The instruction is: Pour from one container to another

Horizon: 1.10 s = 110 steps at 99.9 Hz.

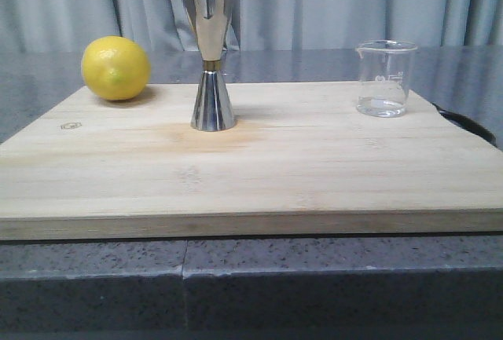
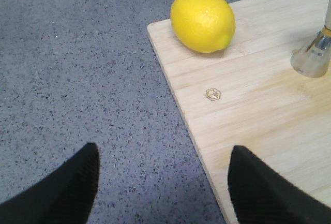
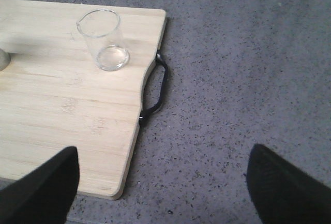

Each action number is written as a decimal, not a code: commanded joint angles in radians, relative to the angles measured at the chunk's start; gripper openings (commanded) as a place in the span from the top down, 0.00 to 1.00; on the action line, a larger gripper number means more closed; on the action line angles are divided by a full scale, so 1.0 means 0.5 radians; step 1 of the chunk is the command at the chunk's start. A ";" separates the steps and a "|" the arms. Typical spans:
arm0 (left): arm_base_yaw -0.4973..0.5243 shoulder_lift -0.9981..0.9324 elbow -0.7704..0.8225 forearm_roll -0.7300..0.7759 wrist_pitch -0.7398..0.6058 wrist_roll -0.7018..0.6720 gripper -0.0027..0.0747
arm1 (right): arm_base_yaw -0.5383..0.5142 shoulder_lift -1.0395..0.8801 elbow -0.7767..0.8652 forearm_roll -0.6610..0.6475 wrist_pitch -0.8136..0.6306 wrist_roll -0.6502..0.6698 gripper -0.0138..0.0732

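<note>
Jigger (image 1: 212,57) between lemon (image 1: 115,67) and beaker (image 1: 384,78)

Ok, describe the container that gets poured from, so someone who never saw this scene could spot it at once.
Find the pale wooden cutting board on the grey counter; near its far right corner stands a small clear glass beaker. Unlike the tall shiny steel jigger mid-board and the yellow lemon at far left, it is transparent, short and straight-sided, with a pouring lip and faint printed marks.

Pale grey curtain (image 1: 330,2) hangs behind a speckled grey, perhaps stone, countertop (image 1: 94,277)
</note>
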 commanded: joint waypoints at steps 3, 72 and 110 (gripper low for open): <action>0.003 0.006 -0.052 -0.021 -0.190 -0.026 0.44 | 0.004 0.008 -0.046 -0.057 -0.160 -0.025 0.27; 0.003 0.006 -0.052 -0.024 -0.199 -0.026 0.99 | 0.004 0.008 -0.046 -0.077 -0.178 -0.025 0.91; 0.003 0.006 -0.050 -0.024 -0.199 -0.026 0.99 | 0.004 0.008 -0.046 -0.077 -0.178 -0.025 0.91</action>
